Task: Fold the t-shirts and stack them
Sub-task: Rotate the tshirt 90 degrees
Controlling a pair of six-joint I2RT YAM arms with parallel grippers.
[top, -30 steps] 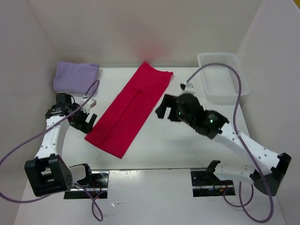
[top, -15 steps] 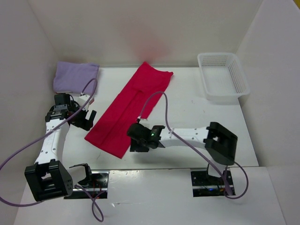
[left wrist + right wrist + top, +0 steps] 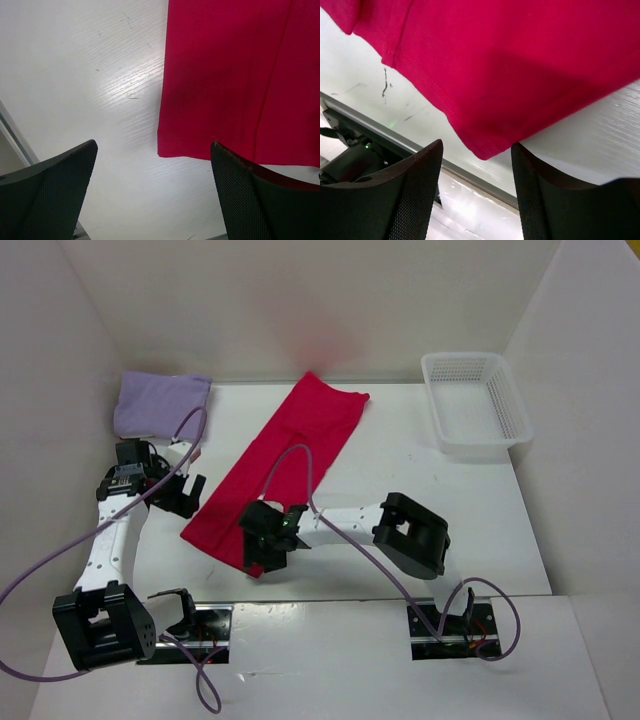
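Right wrist view: my right pincer (image 3: 477, 160) half-open, empty, straddling red shirt (image 3: 520, 60) corner at tabletop (image 3: 400, 470) near edge. Left pincer (image 3: 154, 146) wide, empty, over other near corner. Risk: shallow bite catches one layer, fold slips apart.

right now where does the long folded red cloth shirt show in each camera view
top external: red shirt lies diagonally mid-table, far centre to near left.
left wrist: red shirt fills the upper right.
right wrist: red shirt fills the top, corner low centre.
shared: white tabletop under its near hem.
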